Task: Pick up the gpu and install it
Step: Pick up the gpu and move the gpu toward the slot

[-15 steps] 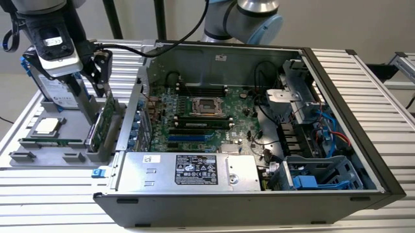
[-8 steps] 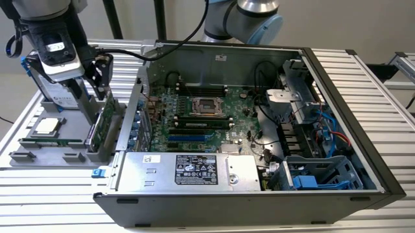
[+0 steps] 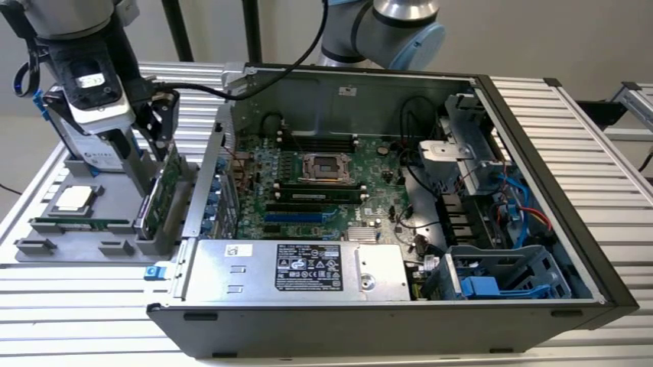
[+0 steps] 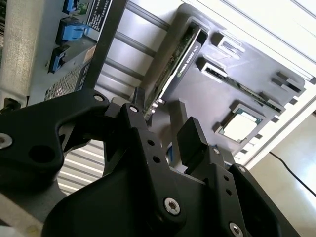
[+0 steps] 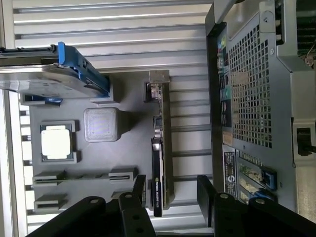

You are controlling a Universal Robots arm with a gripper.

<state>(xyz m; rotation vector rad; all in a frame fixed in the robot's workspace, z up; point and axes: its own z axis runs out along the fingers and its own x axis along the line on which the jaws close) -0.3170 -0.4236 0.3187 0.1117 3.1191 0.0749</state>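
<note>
End effector (image 5: 173, 190) spread over upright gpu (image 5: 159, 168); computer case (image 5: 256, 98) just beside, hard drive (image 5: 49, 74) near.

The gripper (image 5: 173, 190) with matt black fingers has a smooth, non-reflective finish. The thin green-and-black gpu card (image 5: 162, 148) has a semi-gloss black plastic cooler and a dull silver metal bracket. The grey moulded holder tray (image 5: 131, 143) appears to be matt plastic. The ribbed silver table (image 5: 98, 29) is satin metal. The grey computer case (image 5: 252, 89) is perforated sheet metal.

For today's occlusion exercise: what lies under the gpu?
The gpu stands on edge, slotted into the grey tray beneath it. Its lower edge, sunk in the tray, is hidden.
</note>
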